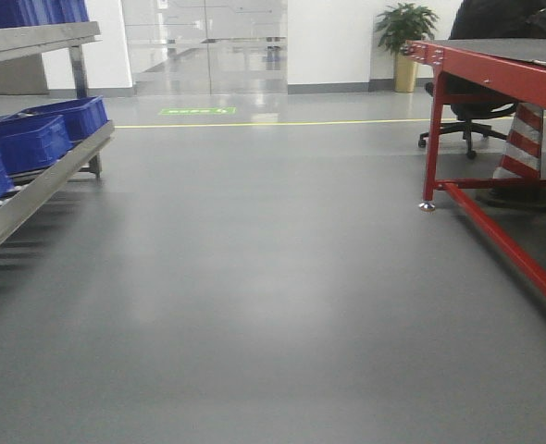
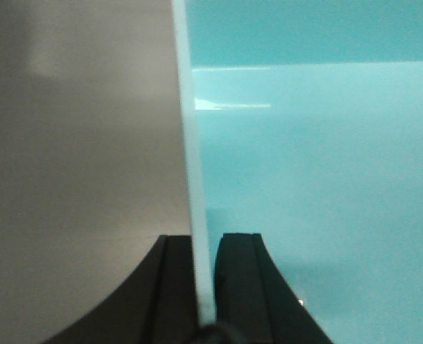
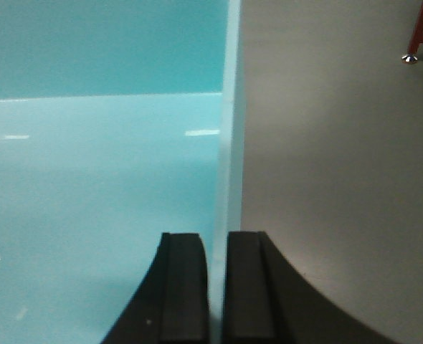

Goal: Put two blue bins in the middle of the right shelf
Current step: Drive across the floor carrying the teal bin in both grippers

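Observation:
A pale blue bin is held between both arms; it is out of the front view. In the left wrist view its thin wall (image 2: 186,143) runs up between the black fingers of my left gripper (image 2: 204,240), which is shut on it, with the bin's inside (image 2: 326,179) to the right. The right wrist view shows my right gripper (image 3: 217,240) shut on the opposite wall (image 3: 229,143), the bin's inside (image 3: 89,179) lying to the left. More blue bins (image 1: 28,139) sit on a metal shelf (image 1: 42,180) at the left. The right shelf is out of view.
Grey floor (image 1: 273,277) stretches ahead. A red-framed table (image 1: 495,69) stands at the right, with a striped cone (image 1: 523,143) and an office chair (image 1: 467,129) beneath it. A potted plant (image 1: 404,37) and glass doors (image 1: 208,46) are at the back.

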